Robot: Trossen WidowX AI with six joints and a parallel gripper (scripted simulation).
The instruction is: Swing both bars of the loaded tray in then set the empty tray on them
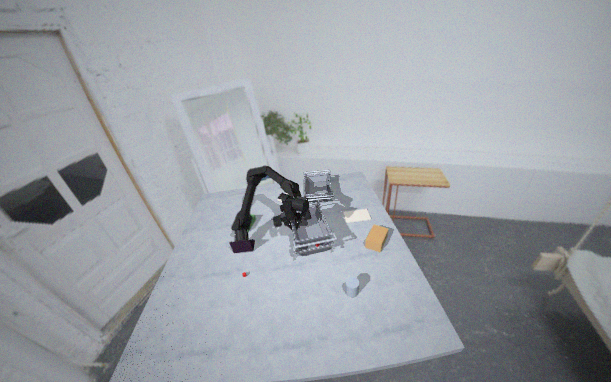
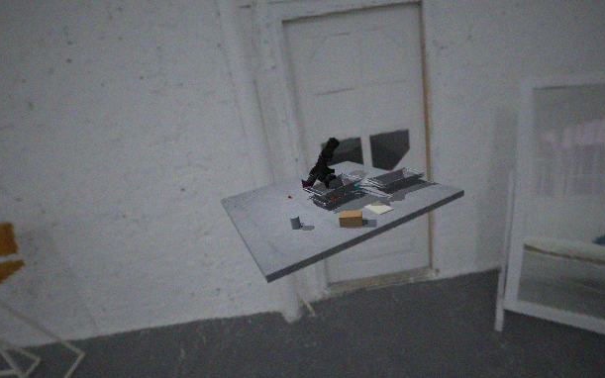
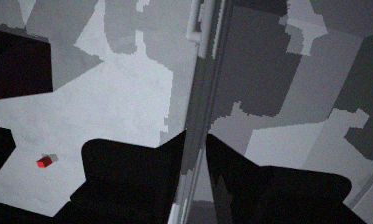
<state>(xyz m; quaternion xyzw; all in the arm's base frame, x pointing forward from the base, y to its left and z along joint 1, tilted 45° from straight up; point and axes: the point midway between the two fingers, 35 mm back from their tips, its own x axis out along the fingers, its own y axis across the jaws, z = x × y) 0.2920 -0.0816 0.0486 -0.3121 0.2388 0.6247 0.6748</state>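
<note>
On the grey bench (image 1: 286, 320) the black arm (image 1: 253, 195) reaches from its dark base (image 1: 241, 245) over to the nearer of two grey trays. The gripper (image 1: 300, 216) sits at the left long side of this tray (image 1: 316, 235), and in the wrist view its two dark fingers are clamped on a thin grey upright edge, the tray's side wall (image 3: 199, 120), which runs straight up between them. Above the fingertips a pale wire bar (image 3: 201, 25) lies along that wall. The gripped tray stands on the bench itself; in the exterior view it appears with small red blocks (image 2: 335, 197) showing at its near end. In the top view one red block (image 1: 317, 245) shows at the near end of this tray.

The second tray (image 1: 318, 184) stands further back on the bench, just beyond the first, and apart from the gripper. A loose red block (image 1: 244, 274) lies on the bench left of the trays, near the arm's base; the wrist view also catches it (image 3: 45, 161). To the right of the trays lie a flat pale card (image 1: 357, 215) and a tan box (image 1: 376, 238), and a small grey cylinder (image 1: 351, 287) stands nearer the front.
</note>
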